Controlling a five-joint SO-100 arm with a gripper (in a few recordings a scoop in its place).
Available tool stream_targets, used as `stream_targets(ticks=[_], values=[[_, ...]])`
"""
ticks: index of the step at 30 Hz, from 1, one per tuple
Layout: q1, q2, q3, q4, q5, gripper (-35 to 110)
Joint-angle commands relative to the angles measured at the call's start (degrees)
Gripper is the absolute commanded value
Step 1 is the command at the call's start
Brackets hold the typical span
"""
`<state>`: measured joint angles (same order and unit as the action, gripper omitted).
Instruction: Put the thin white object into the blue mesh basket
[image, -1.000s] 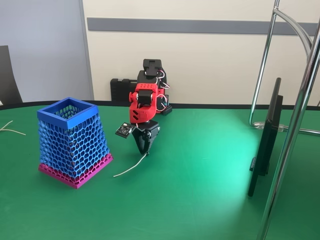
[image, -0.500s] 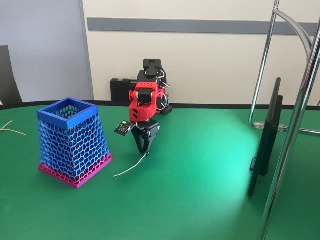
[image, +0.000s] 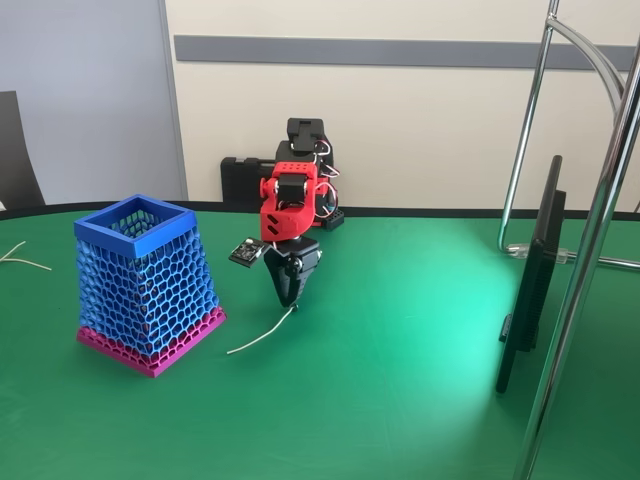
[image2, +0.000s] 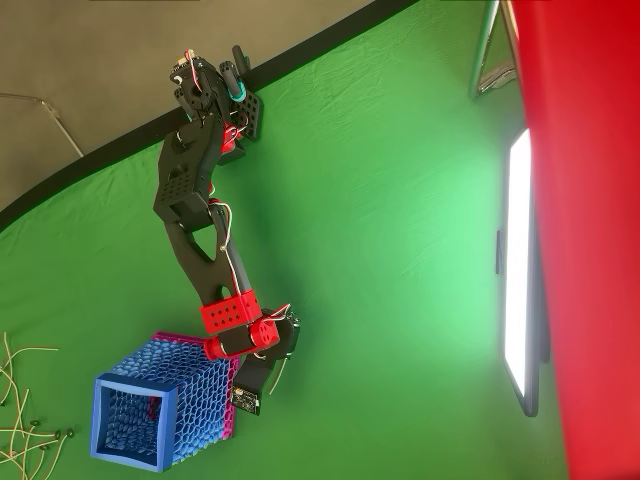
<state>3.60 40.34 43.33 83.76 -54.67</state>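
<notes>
The blue mesh basket (image: 143, 275) stands on its magenta base at the left of the green table; from overhead its open rim (image2: 100, 425) shows at the lower left. The thin white object (image: 262, 334) lies on the cloth just right of the basket, running from near the basket's base up to my fingertips. My gripper (image: 289, 301) on the red and black arm points straight down, shut with its tips at the strand's upper end. In the overhead view a small dark circuit board pokes out beside the wrist.
A flat screen (image: 530, 290) stands edge-on at the right, with chrome stand tubes (image: 590, 250) close to it. Several loose pale strands (image2: 25, 420) lie left of the basket. The arm's base (image: 300, 190) sits at the table's far edge.
The arm's upper red part has shifted slightly; the fingertips stay at the strand's end. The strand and basket have not moved.
</notes>
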Motion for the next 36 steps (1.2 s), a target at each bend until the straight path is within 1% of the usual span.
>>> stream_targets(ticks=[1, 8, 19, 36], values=[[-0.4, 1.6, -1.9, 0.4, -0.3, 8], [-0.5, 1.9, -0.2, 0.4, -1.5, 17], [-0.4, 1.7, 1.8, 0.4, -3.1, 16], [-0.1, -1.7, 0.6, 0.4, -2.3, 14]])
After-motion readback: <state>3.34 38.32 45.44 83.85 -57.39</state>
